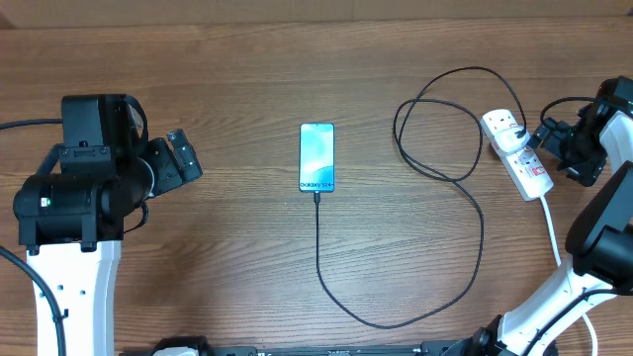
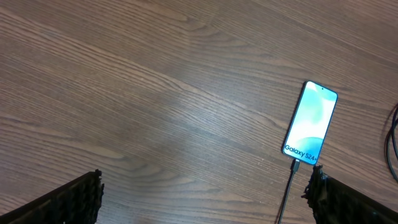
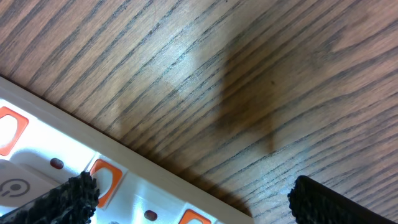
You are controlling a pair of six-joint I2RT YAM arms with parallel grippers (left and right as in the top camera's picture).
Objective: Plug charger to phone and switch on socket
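Observation:
The phone (image 1: 316,155) lies flat mid-table with its light blue screen up; it also shows in the left wrist view (image 2: 311,120). The charger cable (image 1: 318,252) has its tip in the phone's near end (image 2: 296,165). It loops right and up to a white plug (image 1: 521,139) seated in the white socket strip (image 1: 516,153). My right gripper (image 1: 546,138) is open right at the strip. In the right wrist view (image 3: 199,199) its left finger is over an orange-red switch (image 3: 104,177) on the strip (image 3: 37,168). My left gripper (image 1: 185,158) is open and empty, left of the phone (image 2: 205,202).
The strip's thick white cord (image 1: 551,232) runs down toward the right arm's base. The black cable makes a wide loop (image 1: 435,129) between the phone and the strip. Bare wood lies between the left gripper and the phone.

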